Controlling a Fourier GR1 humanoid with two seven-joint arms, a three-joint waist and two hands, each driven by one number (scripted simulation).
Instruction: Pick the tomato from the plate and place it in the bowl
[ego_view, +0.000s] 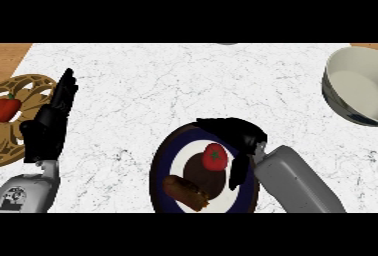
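White marble counter (184, 85), wooden edge strip (15, 52)

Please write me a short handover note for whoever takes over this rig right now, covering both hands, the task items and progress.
Right hand: over the far side of the dark blue, white-centred round plate, fingers curled beside the small red tomato; no grasp visible yet.
Left hand: open, fingers up, resting at the left edge near the gold openwork trivet with a red pepper.
The tomato sits on the plate next to a brown sausage.
The pale round bowl is at far right, nothing visible in it.
Done: approach. Left: grasp, lift, carry to bowl, release.
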